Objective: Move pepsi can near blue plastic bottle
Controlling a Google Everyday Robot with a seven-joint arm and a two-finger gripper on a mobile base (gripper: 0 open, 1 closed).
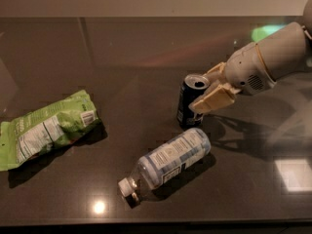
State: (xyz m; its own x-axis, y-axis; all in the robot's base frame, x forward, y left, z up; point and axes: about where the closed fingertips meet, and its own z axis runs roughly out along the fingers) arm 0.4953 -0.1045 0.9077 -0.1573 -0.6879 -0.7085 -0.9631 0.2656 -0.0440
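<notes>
The pepsi can [187, 104] stands upright on the dark table, dark blue with an open silver top. The blue plastic bottle [168, 162] lies on its side just in front of the can, white cap pointing to the front left, with only a small gap between them. My gripper [204, 90] is at the can's right side, low over the table. Its beige fingers [214, 99] are spread apart. One finger is in front of the can's right edge and the other is behind it. They do not squeeze the can.
A green chip bag [46, 128] lies flat at the left of the table. My white arm [273, 60] reaches in from the right. The table's front edge [156, 224] runs just below the bottle.
</notes>
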